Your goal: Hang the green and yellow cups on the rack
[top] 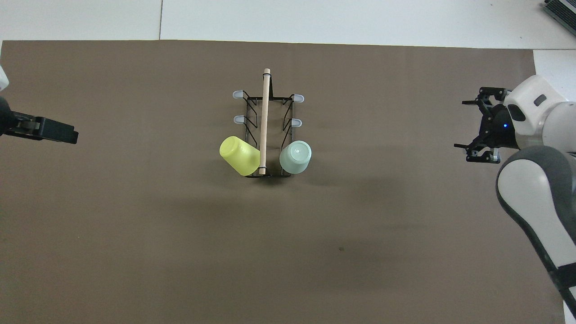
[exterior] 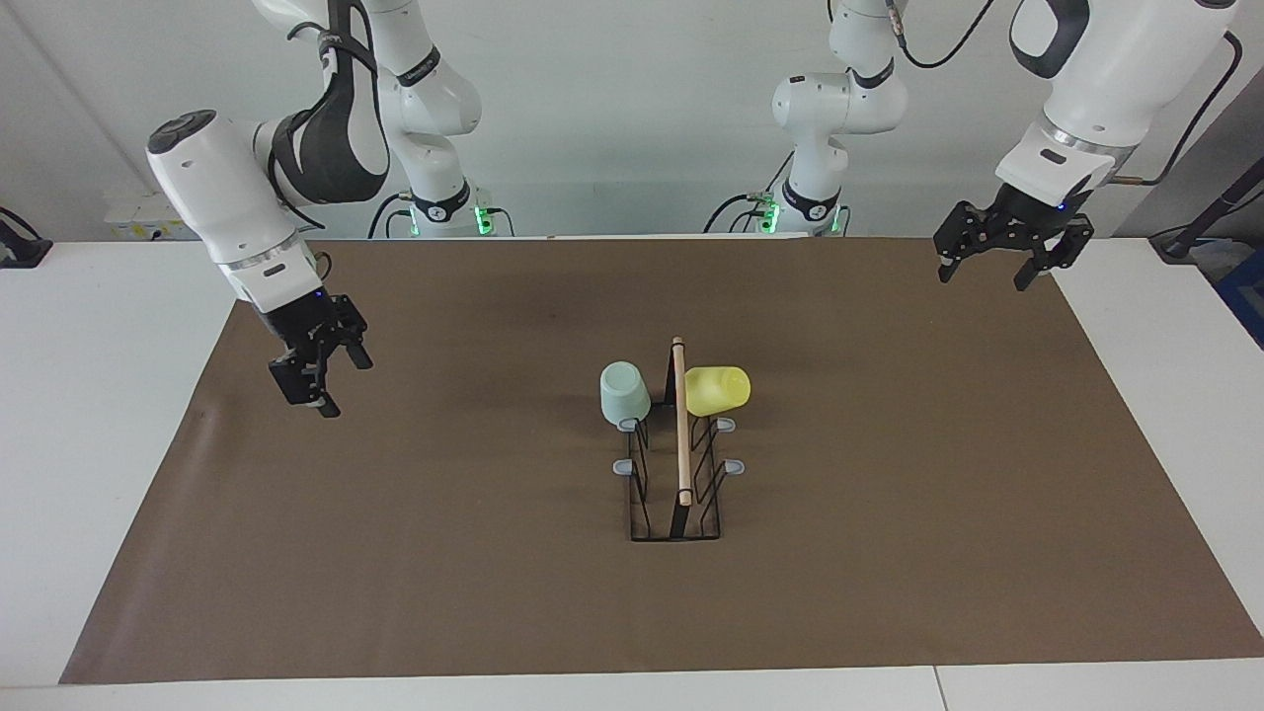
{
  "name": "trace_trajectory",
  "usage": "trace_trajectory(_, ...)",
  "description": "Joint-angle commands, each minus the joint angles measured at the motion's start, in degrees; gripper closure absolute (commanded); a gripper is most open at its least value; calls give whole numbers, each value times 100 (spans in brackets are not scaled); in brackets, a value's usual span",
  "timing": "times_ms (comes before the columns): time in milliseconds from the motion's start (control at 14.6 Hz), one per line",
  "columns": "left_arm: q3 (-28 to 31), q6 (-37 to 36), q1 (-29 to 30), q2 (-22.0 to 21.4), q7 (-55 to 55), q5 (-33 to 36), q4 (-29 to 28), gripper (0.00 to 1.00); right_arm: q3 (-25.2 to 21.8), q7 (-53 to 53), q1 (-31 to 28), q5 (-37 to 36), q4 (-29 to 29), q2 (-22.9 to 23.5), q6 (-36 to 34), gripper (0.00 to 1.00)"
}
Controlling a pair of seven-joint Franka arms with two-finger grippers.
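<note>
The rack [exterior: 681, 425] stands mid-mat, black wire with a wooden rod on top; it also shows in the overhead view [top: 265, 112]. The mint green cup [exterior: 624, 393] [top: 295, 156] hangs upside down on the peg nearest the robots on the right arm's side. The yellow cup [exterior: 718, 389] [top: 239, 155] hangs tilted on the matching peg on the left arm's side. My right gripper [exterior: 331, 380] [top: 460, 124] is open and empty over the mat near the right arm's end. My left gripper [exterior: 985, 275] [top: 63, 132] is open and empty over the mat near the left arm's end.
A brown mat [exterior: 889, 543] covers most of the white table [exterior: 99, 395]. Four grey-tipped pegs of the rack, those farther from the robots, are bare, such as one peg [exterior: 624, 466].
</note>
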Motion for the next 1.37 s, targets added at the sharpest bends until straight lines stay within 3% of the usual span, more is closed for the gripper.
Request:
trace_trajectory(0, 61, -116, -62, -116, 73, -59, -193, 0, 18, 304, -30, -889, -31, -206, -156, 0)
trace_trajectory(205, 52, -108, -62, -274, 73, -59, -448, 0, 71, 1399, 93, -1373, -31, -381, -349, 0)
trace_trajectory(547, -333, -20, 173, -398, -189, 187, -624, 0, 106, 4492, 418, -1560, 83, -645, -1313, 0)
trace_trajectory(1094, -475, -90, 289, -362, -243, 300, -563, 0, 89, 8473, 392, -1533, 1329, -585, -3257, 0)
trace_trajectory(1299, -475, -37, 289, -371, -270, 415, -563, 0, 18, 8980, 348, -1436, 1954, -286, -3757, 0)
